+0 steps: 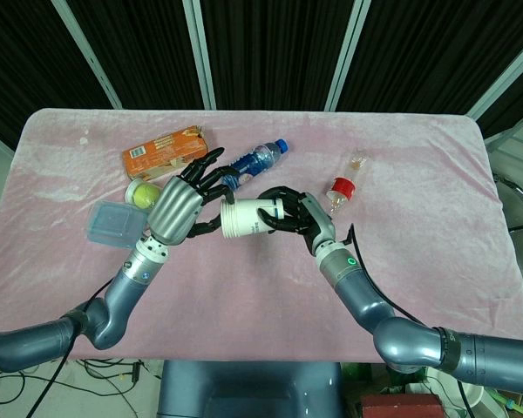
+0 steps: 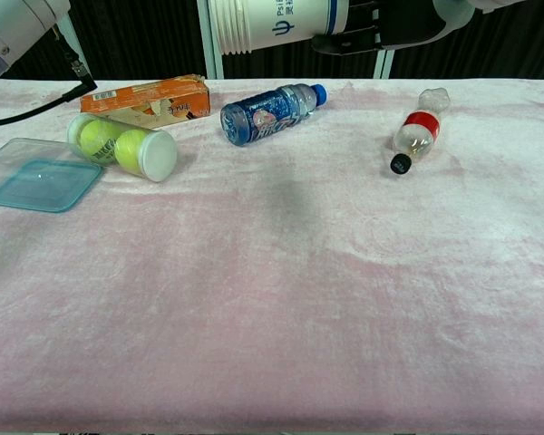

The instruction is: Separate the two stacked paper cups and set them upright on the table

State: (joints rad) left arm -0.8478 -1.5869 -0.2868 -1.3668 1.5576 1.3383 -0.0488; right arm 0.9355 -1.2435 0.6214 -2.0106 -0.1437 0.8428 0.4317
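Observation:
The stacked white paper cups [image 1: 247, 217] lie sideways in the air above the table, rims toward the left; in the chest view the cups [image 2: 276, 22] show at the top edge with blue print. My right hand [image 1: 289, 214] grips the cups around the base end, fingers wrapped over them. My left hand [image 1: 181, 205] is at the rim end with its fingers spread, fingertips [image 1: 211, 228] at or near the rim; whether they pinch it I cannot tell. In the chest view only part of the right hand [image 2: 394, 25] and the left forearm [image 2: 14, 27] show.
On the pink tablecloth [image 2: 272, 290] lie an orange box [image 2: 150, 98], a clear tube of tennis balls [image 2: 124, 145], a blue lid [image 2: 43, 183], a blue-capped bottle [image 2: 272, 111] and a small red-labelled bottle [image 2: 415, 134]. The table's near half is bare cloth.

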